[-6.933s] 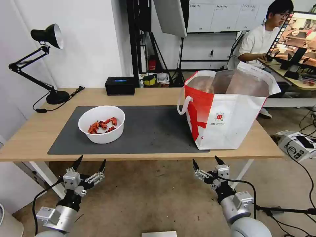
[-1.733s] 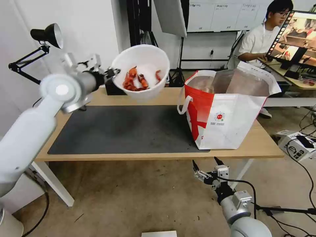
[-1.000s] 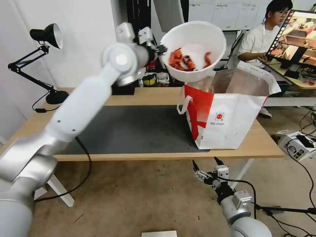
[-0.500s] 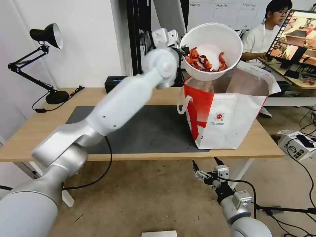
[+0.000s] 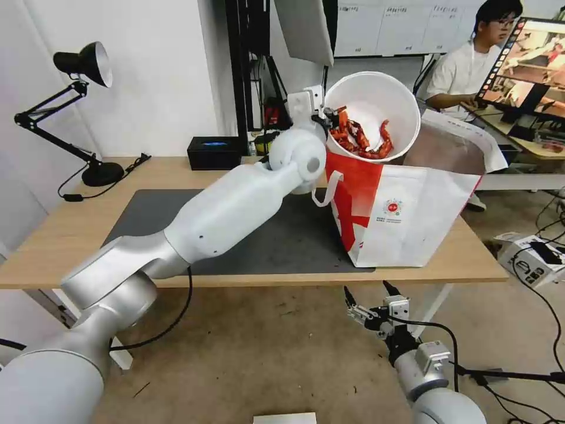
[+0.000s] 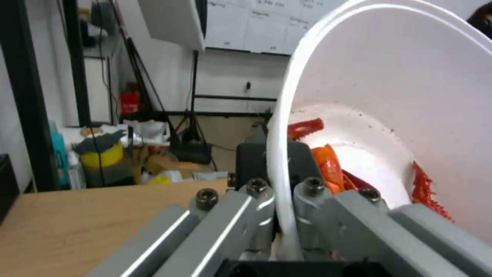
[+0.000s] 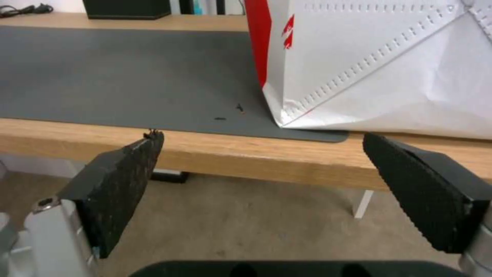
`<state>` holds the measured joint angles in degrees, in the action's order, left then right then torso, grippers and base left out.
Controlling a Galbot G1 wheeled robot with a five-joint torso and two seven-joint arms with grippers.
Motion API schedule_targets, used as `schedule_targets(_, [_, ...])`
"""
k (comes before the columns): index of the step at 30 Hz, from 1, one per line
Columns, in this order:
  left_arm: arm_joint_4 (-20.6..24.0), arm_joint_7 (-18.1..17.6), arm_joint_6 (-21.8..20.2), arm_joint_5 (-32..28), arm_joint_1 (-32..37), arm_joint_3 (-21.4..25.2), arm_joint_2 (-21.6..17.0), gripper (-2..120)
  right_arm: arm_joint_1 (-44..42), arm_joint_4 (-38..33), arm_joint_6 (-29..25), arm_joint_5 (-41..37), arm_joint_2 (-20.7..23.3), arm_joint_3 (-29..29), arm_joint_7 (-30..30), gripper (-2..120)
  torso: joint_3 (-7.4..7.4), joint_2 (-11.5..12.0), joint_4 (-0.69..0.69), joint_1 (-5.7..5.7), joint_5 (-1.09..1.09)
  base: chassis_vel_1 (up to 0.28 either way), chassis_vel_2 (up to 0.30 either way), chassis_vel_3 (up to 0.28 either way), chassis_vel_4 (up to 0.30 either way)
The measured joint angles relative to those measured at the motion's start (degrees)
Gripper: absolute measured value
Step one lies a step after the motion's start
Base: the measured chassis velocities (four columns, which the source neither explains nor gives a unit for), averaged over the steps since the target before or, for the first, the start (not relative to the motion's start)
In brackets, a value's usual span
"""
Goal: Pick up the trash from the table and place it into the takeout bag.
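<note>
Head view: bowl over takeout bag

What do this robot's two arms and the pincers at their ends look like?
Both arms are smooth white and silver tubes with rounded joints and black cables alongside. The left gripper has grey metal fingers fastened with dark bolts. The right gripper has two pointed black fingers with ribbed pads on a silver block.

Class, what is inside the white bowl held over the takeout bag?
Red crayfish shells lie in the white bowl, gripped at its rim by the left end effector. The takeout bag interior is hidden.
</note>
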<state>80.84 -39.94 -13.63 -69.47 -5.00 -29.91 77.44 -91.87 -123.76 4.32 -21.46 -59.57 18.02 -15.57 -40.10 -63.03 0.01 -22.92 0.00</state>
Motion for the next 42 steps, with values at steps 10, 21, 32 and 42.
schedule_targets(10, [1.9, 3.4, -0.1, 0.4, -0.6, -1.5, -0.7, 0, 0.0, 0.0, 0.0, 0.0, 0.0, 0.0, 0.0, 100, 0.00, 0.0, -0.01, 0.00, 0.00, 0.000, 0.000, 0.000, 0.000])
schedule_targets(21, [3.4, 7.3, -2.4, -1.7, 0.1, -2.2, -2.2, 0, 0.0, 0.0, 0.0, 0.0, 0.0, 0.0, 0.0, 100, 0.00, 0.0, 0.00, 0.00, 0.00, 0.000, 0.000, 0.000, 0.000])
schedule_targets(32, [6.3, 7.0, -11.4, -16.8, -1.0, 0.8, -1.9, 35, 0.0, 0.0, 0.0, 0.0, 0.0, 0.0, 0.0, 100, 0.00, 0.0, -0.01, 0.00, 0.00, 0.000, 0.000, 0.000, 0.000])
schedule_targets(42, [6.9, 5.8, -11.2, -16.4, -1.3, 1.2, -2.9, 70, 0.0, 0.0, 0.0, 0.0, 0.0, 0.0, 0.0, 100, 0.00, 0.0, -0.01, 0.00, 0.00, 0.000, 0.000, 0.000, 0.000])
